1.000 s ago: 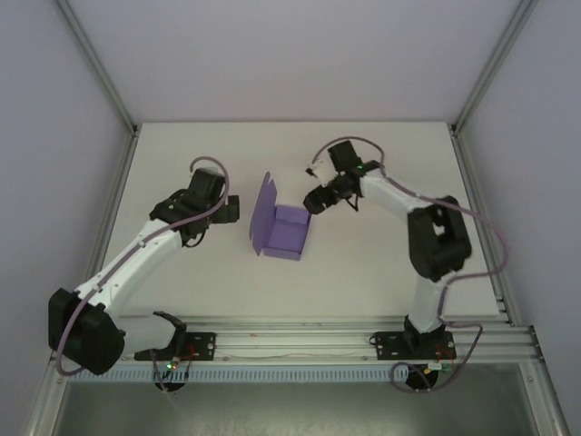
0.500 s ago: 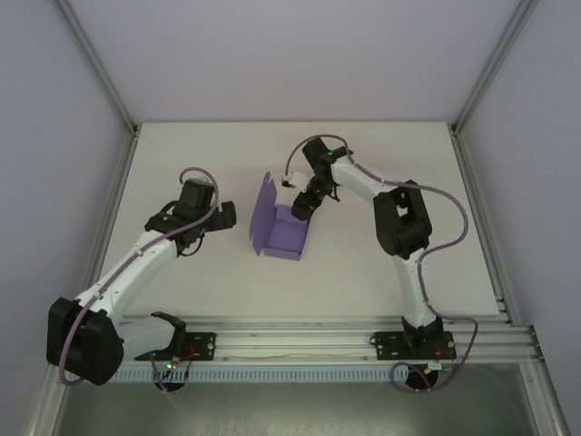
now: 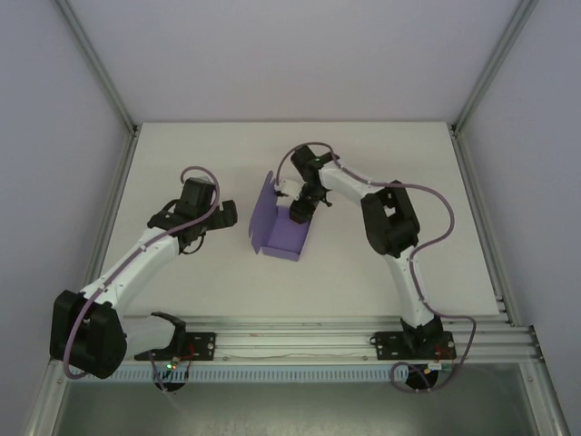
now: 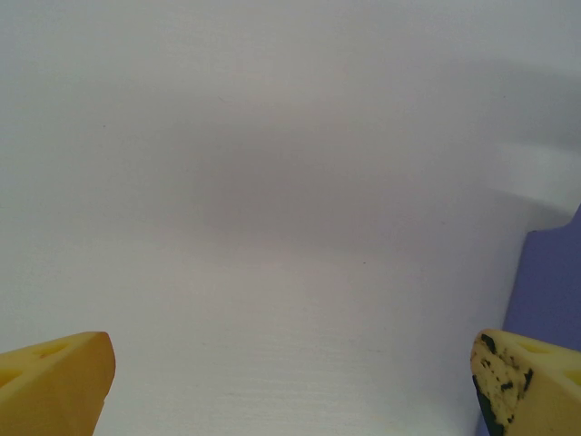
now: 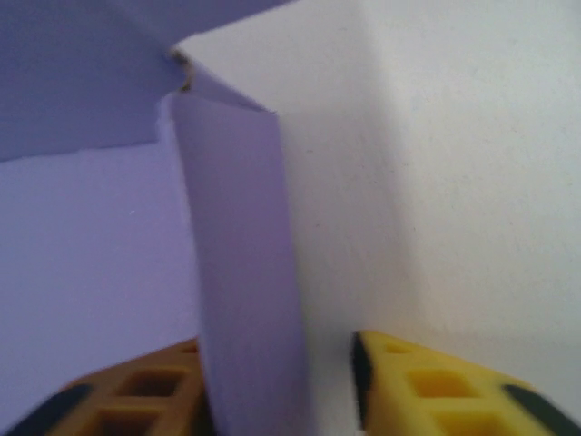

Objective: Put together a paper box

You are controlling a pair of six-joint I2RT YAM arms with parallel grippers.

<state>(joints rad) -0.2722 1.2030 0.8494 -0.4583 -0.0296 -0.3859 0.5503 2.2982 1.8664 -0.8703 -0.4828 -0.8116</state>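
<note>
**Thin purple card: light, limp, quick to crease**

One white table point(image 3: 182, 154), bare around the work. One paper box point(image 3: 283, 232) near the middle of it, half formed: floor flat, low walls raised, a tall flap point(image 3: 264, 195) standing at the far left side. Judged light and floppy (matte thin card, no weight to pin itself down). Likely to slide under a sideways push and to buckle if squeezed mid-panel. Best taken at the top edge of a wall, close to a fold, where stiffest, with the floor steadied from the other side.

Two arms, one gripper each. On the left, the left gripper point(image 3: 227, 216), just beside the box and apart from it, spread wide over bare table. In its wrist view, yellow fingertips point(image 4: 54, 381) at the bottom corners and a sliver of purple at the right edge. On the right, the right gripper point(image 3: 298, 209) at the far right wall of the box, straddling it. From that wrist, one upright wall point(image 5: 241, 272) between two yellow pads: one pad point(image 5: 118, 400) seemingly against the card, the other pad point(image 5: 427, 381) apart from it by a strip of white. Around the wall, then, not yet pinched tight. Four fingers in all, two per gripper.
</note>
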